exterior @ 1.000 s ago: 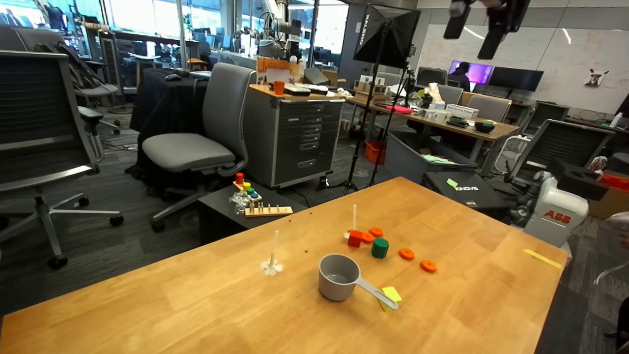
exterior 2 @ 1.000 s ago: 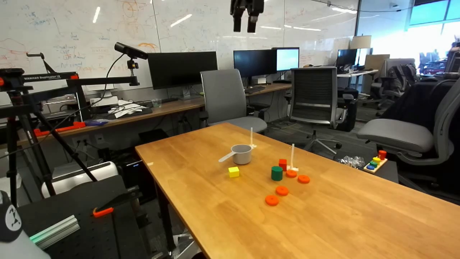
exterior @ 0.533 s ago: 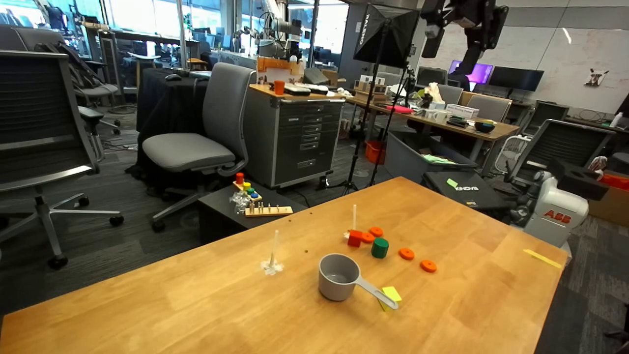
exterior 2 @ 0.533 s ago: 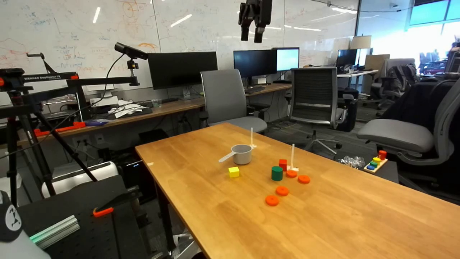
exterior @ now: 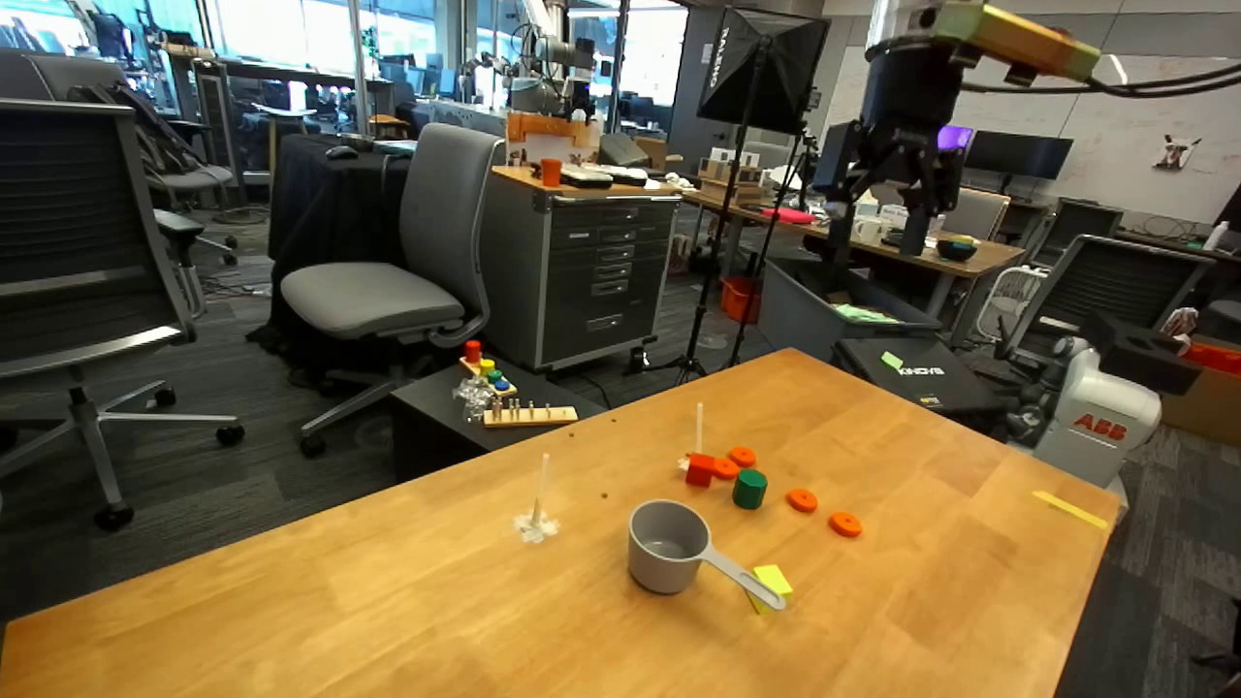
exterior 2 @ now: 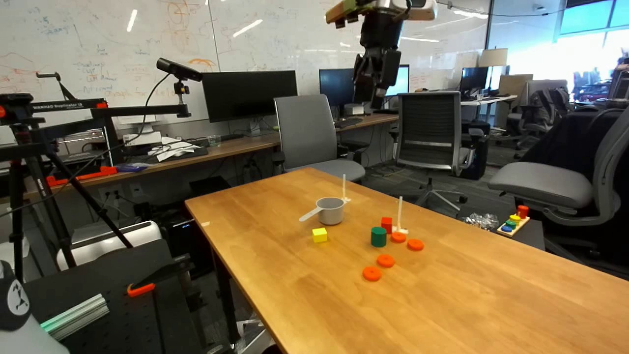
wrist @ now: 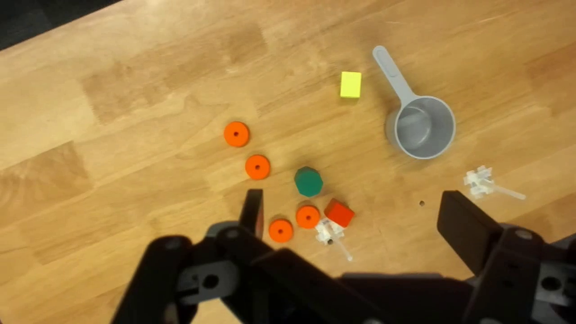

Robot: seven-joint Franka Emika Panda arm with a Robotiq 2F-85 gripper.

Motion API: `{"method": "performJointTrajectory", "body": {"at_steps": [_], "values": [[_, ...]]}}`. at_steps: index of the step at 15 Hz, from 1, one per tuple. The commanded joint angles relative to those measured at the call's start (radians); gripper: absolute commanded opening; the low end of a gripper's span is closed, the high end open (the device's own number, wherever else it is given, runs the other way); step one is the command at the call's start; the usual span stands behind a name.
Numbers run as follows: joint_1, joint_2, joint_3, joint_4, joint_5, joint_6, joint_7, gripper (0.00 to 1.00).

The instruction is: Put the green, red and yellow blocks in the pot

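Observation:
The green block point(wrist: 308, 182), an upright cylinder, and the red block point(wrist: 340, 213), a cube, stand close together on the table. They also show in both exterior views, green point(exterior: 749, 490) point(exterior 2: 378, 237) and red point(exterior: 700, 471) point(exterior 2: 386, 225). The yellow block point(exterior 2: 320, 236) lies by the pot's handle; the handle partly covers this yellow block point(exterior: 773, 580) in an exterior view. The grey pot point(exterior 2: 331, 212) stands upright; no block shows inside the pot point(wrist: 438, 128) in the wrist view. My gripper point(wrist: 354, 209) is open and empty, high above the table in both exterior views point(exterior: 877, 237) point(exterior 2: 371, 98).
Several flat orange discs point(wrist: 236, 134) lie near the green and red blocks. Two thin pale posts are taped upright to the table, one beside the red block point(exterior 2: 400, 214) and one near the pot point(exterior 2: 344, 186). The wooden table's edge point(exterior 2: 231, 260) shows.
My gripper has come down from the top of both exterior views, staying open. It has shifted left in one and right in another. The blocks and pot have not moved.

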Motion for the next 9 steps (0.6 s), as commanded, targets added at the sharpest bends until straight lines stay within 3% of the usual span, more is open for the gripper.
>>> {"method": "performJointTrajectory", "body": {"at_steps": [1,4,5,6,9], "values": [[0.004,0.086,-0.012,0.062,-0.020,-0.038,0.027,1.00],[0.003,0.173,-0.022,0.092,-0.005,-0.024,0.067,1.00],[0.005,0.184,-0.023,0.097,0.010,-0.027,0.098,1.00],[0.003,0.134,-0.017,0.032,-0.002,-0.002,0.046,1.00],[0.004,0.179,-0.020,0.058,-0.001,-0.002,0.075,1.00]]}}
